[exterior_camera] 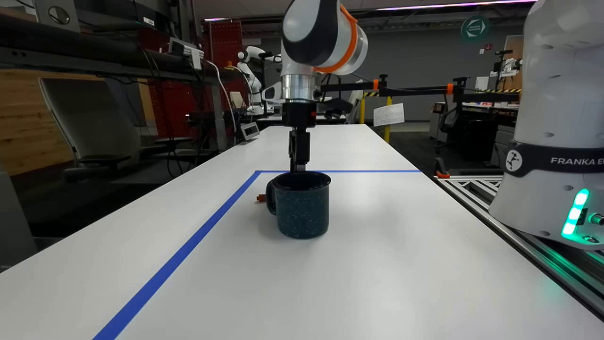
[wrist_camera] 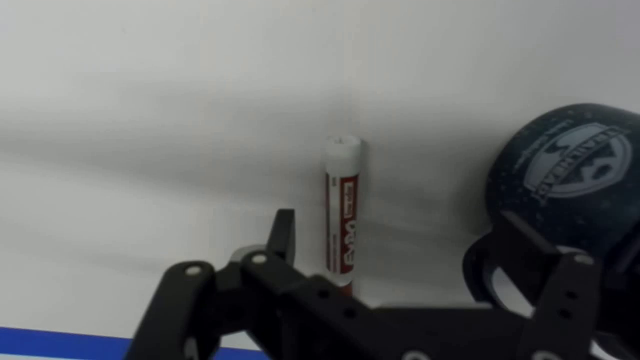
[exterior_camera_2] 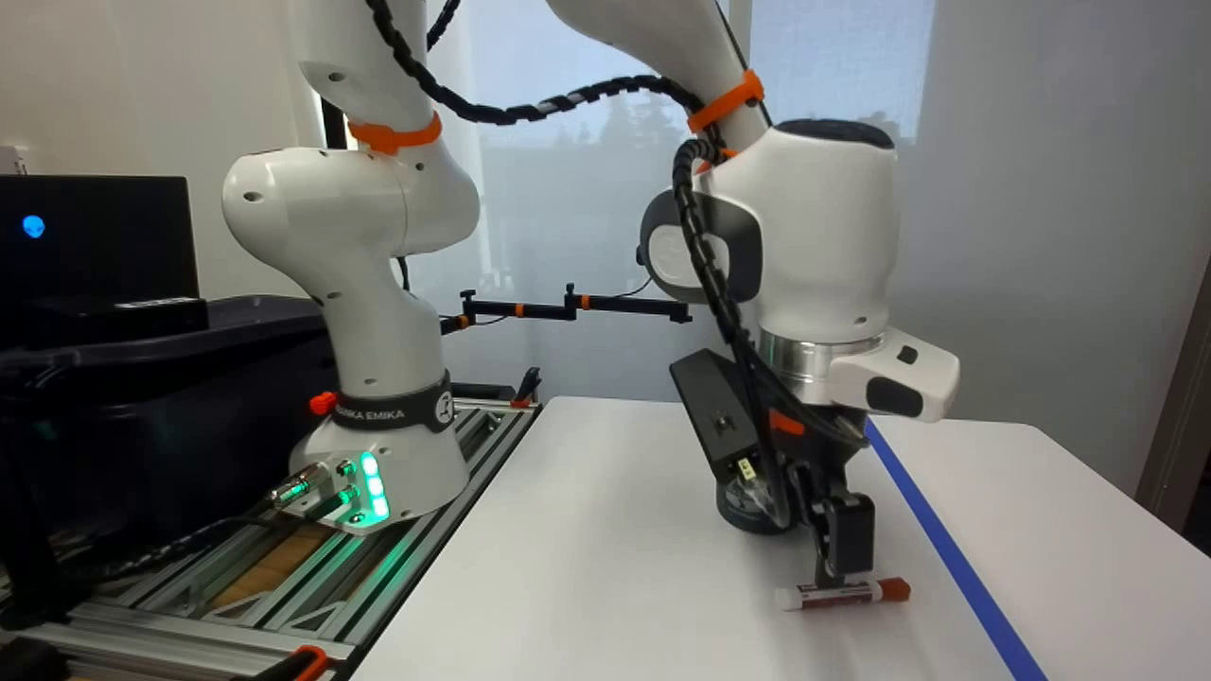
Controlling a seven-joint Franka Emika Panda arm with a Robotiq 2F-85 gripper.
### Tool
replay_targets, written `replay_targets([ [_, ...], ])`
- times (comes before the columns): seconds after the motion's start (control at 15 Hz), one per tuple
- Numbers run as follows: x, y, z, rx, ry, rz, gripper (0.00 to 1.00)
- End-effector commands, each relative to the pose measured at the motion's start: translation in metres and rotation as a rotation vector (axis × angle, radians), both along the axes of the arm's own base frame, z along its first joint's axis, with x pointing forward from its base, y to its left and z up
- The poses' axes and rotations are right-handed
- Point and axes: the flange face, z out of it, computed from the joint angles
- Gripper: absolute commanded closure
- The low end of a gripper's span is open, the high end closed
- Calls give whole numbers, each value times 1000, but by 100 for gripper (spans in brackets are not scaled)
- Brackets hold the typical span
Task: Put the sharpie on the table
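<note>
The sharpie, a white marker with a dark red label and reddish-orange cap (wrist_camera: 342, 215), lies flat on the white table (wrist_camera: 150, 60) in the wrist view. It also shows in an exterior view (exterior_camera_2: 856, 593); in an exterior view only its cap (exterior_camera: 261, 198) shows beside the mug's handle. My gripper (wrist_camera: 402, 232) is open, with its fingers spread wide. The marker is between them, nearer the left finger and touching neither, its cap end partly hidden by the gripper. In both exterior views the gripper (exterior_camera: 298, 163) (exterior_camera_2: 837, 567) points down, low over the table.
A dark blue speckled mug (exterior_camera: 302, 210) stands upright close to the marker; the right finger overlaps it in the wrist view (wrist_camera: 565, 165). Blue tape (exterior_camera_2: 956, 558) marks the tabletop. The robot's base (exterior_camera: 557, 198) stands along the table's edge.
</note>
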Motion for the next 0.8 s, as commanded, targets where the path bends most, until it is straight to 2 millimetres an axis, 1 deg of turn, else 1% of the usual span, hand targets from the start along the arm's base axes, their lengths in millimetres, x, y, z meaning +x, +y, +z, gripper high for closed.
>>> replay_targets([
  [0.0,-15,-4,57,27,25,12,0],
  [0.13,-21,-3,82,33,48,-20,0],
  [0.2,-24,1,92,21,71,-50,0],
  [0.33,-28,8,105,-28,114,-137,0],
  [0.4,-30,6,109,-59,114,-196,0],
  [0.53,-31,23,119,-97,120,-289,0],
  [0.6,-20,12,107,-52,115,-212,0],
  [0.73,-21,23,112,-72,116,-259,0],
])
